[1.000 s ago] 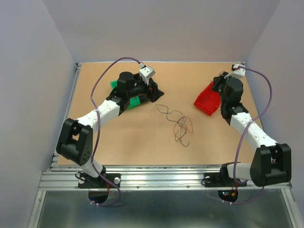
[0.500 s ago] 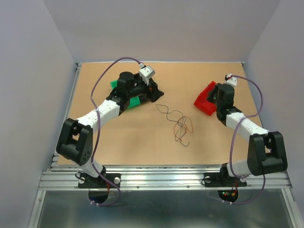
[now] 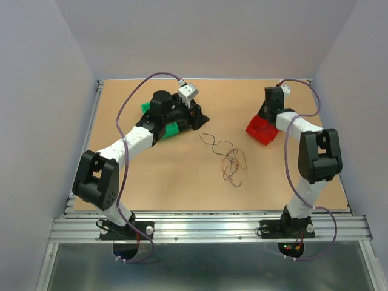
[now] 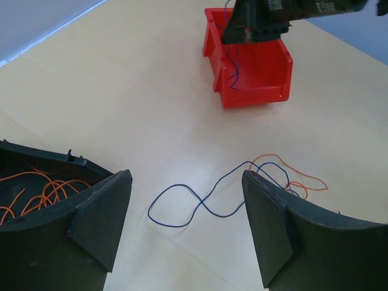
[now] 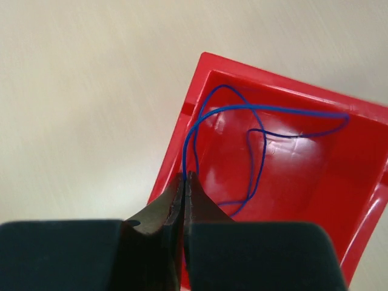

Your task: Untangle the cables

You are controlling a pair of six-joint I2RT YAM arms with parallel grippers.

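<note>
A loose tangle of thin cables (image 3: 227,159) in dark and orange-brown lies mid-table; in the left wrist view it shows as a blue loop (image 4: 182,206) running into orange strands (image 4: 291,176). My left gripper (image 3: 197,116) is open and empty (image 4: 187,179), hovering left of the tangle. My right gripper (image 3: 267,112) is shut (image 5: 185,176) on a thin blue cable (image 5: 264,145) that loops down into the red bin (image 5: 303,182), with the fingertips at the bin's rim.
The red bin (image 3: 262,128) stands at the far right and also shows in the left wrist view (image 4: 254,73). A green bin (image 3: 173,128) lies partly under the left arm. A black bin (image 4: 42,188) holding orange wires sits under my left gripper.
The right arm has folded back toward the far side, and its gripper now hangs over the red bin's far rim. The left arm and the tangle have not moved.
</note>
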